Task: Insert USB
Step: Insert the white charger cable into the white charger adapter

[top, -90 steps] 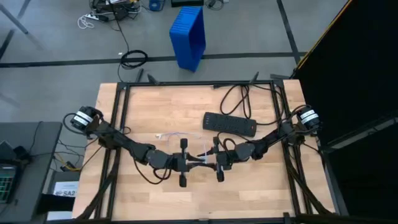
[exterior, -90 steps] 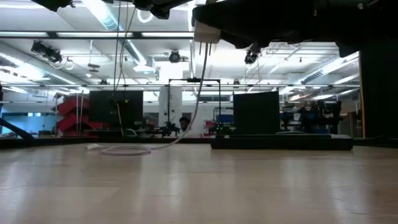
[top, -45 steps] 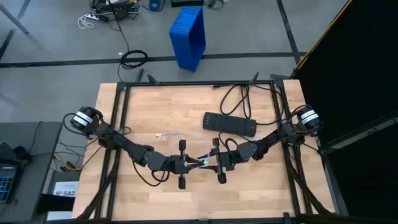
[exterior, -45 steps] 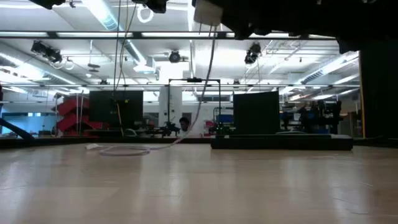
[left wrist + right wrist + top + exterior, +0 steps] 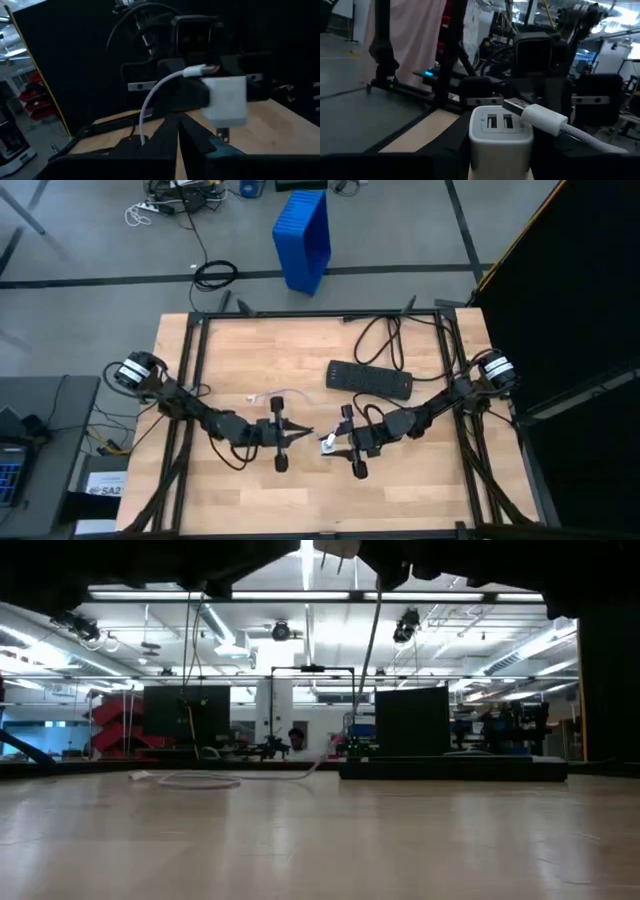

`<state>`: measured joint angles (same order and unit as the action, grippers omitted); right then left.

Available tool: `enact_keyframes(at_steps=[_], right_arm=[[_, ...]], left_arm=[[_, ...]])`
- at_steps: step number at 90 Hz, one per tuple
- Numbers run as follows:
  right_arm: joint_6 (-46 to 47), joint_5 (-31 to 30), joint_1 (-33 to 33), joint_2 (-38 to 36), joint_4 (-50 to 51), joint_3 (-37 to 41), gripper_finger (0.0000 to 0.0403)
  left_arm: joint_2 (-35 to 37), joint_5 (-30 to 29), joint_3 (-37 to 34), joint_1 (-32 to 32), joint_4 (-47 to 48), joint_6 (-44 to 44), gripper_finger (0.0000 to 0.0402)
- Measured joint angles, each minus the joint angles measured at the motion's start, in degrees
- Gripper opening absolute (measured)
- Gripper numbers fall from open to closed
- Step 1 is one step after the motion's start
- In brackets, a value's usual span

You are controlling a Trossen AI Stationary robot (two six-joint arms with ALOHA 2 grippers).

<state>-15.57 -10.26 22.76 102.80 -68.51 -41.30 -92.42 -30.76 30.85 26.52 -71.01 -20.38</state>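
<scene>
My right pincer (image 5: 347,444) was clamped on the small white plastic charger block (image 5: 500,134), held up off the pale wooden table (image 5: 230,350) with its two ports facing up. The thin white USB cable (image 5: 150,97) had its plug end lying slantwise against the block's upper edge and both ports looked empty, so I judged the plug brought close but not seated, lining up and pushing home being left. Whether my left pincer gripped the cable, I could not tell.

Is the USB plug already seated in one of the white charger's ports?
No: in the right wrist view the USB plug sits just off the white charger, whose two ports both show empty.
</scene>
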Motion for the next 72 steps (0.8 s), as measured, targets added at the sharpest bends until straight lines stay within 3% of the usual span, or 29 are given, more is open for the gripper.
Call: enact_keyframes(at_steps=[27, 57, 72], right_arm=[[0.02, -0.44, -0.04, 0.07, 0.79, 0.07, 0.0118], [-4.44, -0.5, -0.11, 0.11, 6.13, 0.11, 0.0118], [-7.87, -0.92, -0.24, 0.15, 10.08, 0.15, 0.0118]], left_arm=[[0.13, 0.35, 0.37, 0.04, -3.23, 2.16, 0.0011], [0.15, 0.39, 0.42, 0.07, -3.22, 4.5, 0.0121], [0.2, 0.39, 0.44, 0.07, -3.22, 5.86, 0.0155]])
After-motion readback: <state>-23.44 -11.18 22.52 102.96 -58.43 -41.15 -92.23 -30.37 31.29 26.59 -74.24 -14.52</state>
